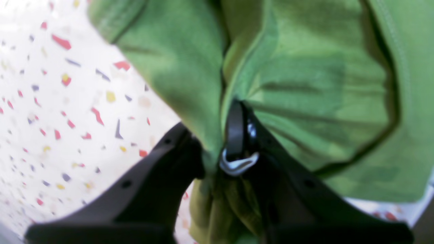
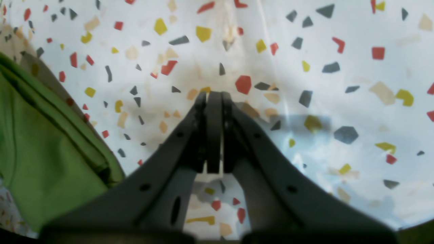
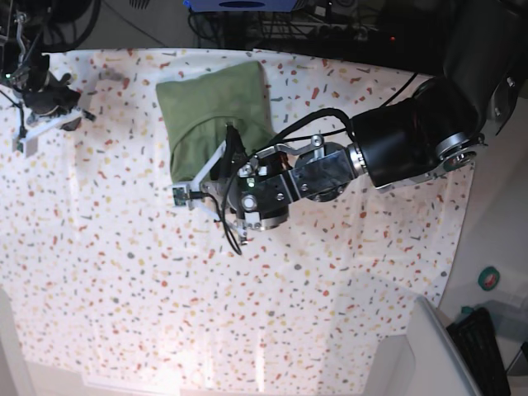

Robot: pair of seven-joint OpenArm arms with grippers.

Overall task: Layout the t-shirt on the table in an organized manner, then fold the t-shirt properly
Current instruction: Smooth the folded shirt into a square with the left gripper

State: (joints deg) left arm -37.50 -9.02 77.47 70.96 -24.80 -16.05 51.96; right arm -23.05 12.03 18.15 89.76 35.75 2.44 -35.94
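Clamped on a bunch of green fabric, the left gripper (image 1: 217, 149) holds the t-shirt (image 1: 305, 84) right where a small white tag (image 1: 237, 164) pokes out between its black fingers (image 1: 235, 130). No writing on the tag can be read; the view is too blurred. From the pinch, folds fan out across the cloth, and a stitched hem runs along the shirt's far right side.

From the base view, the t-shirt (image 3: 214, 111) lies in a rough, partly folded rectangle near the top edge of the table (image 3: 124, 289), with its lower part gathered toward the left gripper (image 3: 228, 157). The left arm (image 3: 396, 144) reaches in from the right side of the picture, over the table's right part.

On the other side, the right gripper (image 2: 214, 98) has its fingers pressed together with nothing between them, hanging above the speckled cloth just beside a folded edge of the shirt (image 2: 44, 149), not touching it. In the base view the right gripper (image 3: 45, 99) sits near the table's top left corner, well apart from the shirt.

Below and left of the shirt, the speckled table cloth spreads wide. Beyond its right edge a small round green thing (image 3: 490, 280) lies on the floor.
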